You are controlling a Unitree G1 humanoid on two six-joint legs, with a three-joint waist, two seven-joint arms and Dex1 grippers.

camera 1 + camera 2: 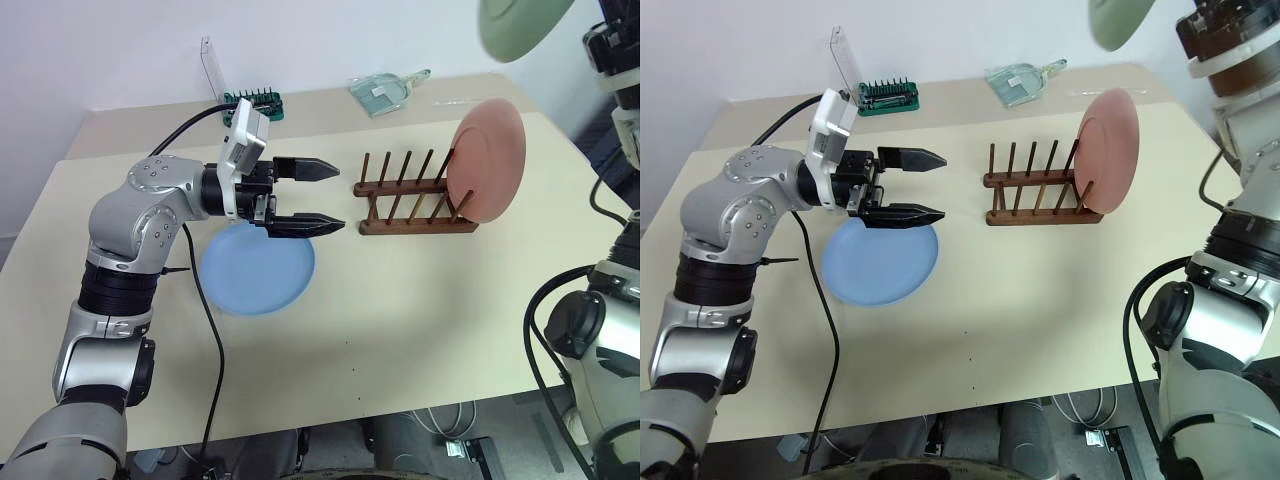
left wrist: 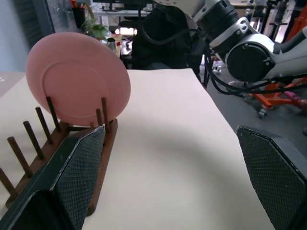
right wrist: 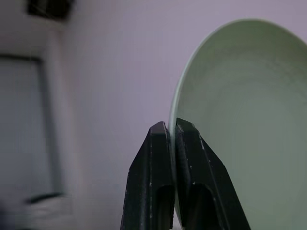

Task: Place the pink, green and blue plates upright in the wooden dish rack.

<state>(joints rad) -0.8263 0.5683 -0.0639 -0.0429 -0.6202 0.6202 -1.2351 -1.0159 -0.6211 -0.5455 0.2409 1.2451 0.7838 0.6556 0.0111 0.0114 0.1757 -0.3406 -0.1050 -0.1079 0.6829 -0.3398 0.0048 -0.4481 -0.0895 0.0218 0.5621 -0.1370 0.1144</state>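
My right gripper (image 3: pixel 171 132) is clamped on the rim of the pale mint green round plate (image 3: pixel 240 124), both black fingers pinched tight on its edge. In the left eye view that plate (image 1: pixel 522 25) sits at the upper right corner of the frame, lifted high above the table and partly cut off by the top edge.

My left gripper (image 1: pixel 320 197) sits left of centre in the left eye view, pointing level toward the right of the frame. Its two fingers stand wide apart and hold nothing. The lower finger (image 1: pixel 305 226) overlaps the upper edge of the light blue round matte plate (image 1: pixel 257 270), which lies flat on the beige table (image 1: pixel 400 330) at centre left; contact between finger and plate cannot be judged.

Just right of the left gripper's fingertips stands the small dark brown wooden dish rack (image 1: pixel 412 198), two rails with upright pegs, in the upper middle of the frame. The salmon pink round plate (image 1: pixel 487 160) stands on edge at the rack's right end, leaning against the pegs. The other slots are bare.

Further out, upper left of centre, a green bit holder (image 1: pixel 256 102) with a clear lid sits near the table's far edge. A pale green dustpan (image 1: pixel 383 92) lies at upper centre.
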